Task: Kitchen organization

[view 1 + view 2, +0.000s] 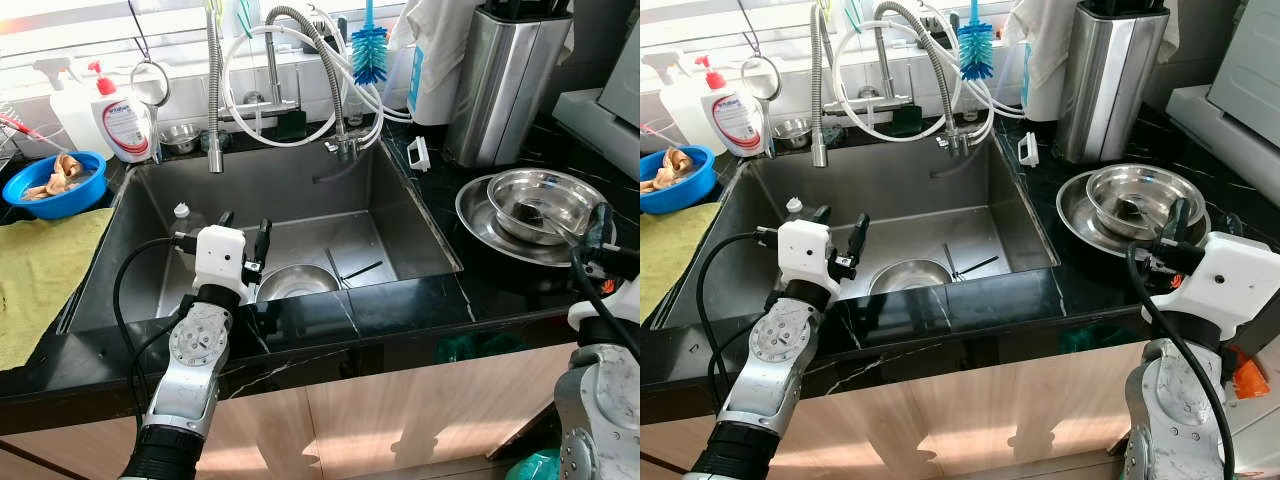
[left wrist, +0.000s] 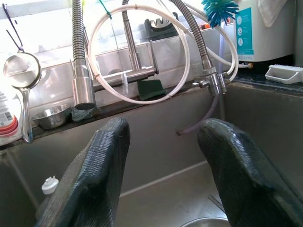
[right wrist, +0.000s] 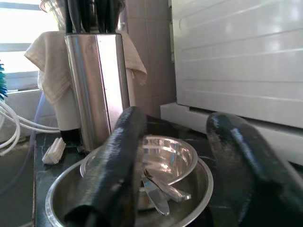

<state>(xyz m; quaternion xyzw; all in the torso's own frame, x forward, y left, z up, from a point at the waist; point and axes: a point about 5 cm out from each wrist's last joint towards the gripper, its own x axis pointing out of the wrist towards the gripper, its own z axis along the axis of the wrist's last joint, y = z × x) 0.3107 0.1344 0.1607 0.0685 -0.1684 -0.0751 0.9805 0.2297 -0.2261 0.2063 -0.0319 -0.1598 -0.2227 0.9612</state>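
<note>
My left gripper (image 1: pixel 245 236) hangs over the front of the sink (image 1: pixel 420 215), fingers wide apart, holding nothing. A steel bowl (image 1: pixel 296 282) lies on the sink floor just at 3 o'clock of it, with a dark utensil (image 1: pixel 362 270) further toward 3. A small white-capped bottle (image 1: pixel 181 212) stands at 10 o'clock of the gripper. My right gripper (image 1: pixel 1176 232) sits over the black counter (image 1: pixel 500 280), fingers spread, empty, at 5 o'clock of the stacked bowls (image 1: pixel 1140 200). In the right wrist view spoons (image 3: pixel 158 189) lie in the inner bowl. Knife block (image 1: pixel 505 80) at 12 o'clock of the stacked bowls. Blue bowl (image 1: pixel 55 185) of shells at far 9 o'clock, soap bottle (image 1: pixel 122 120) beside it.
</note>
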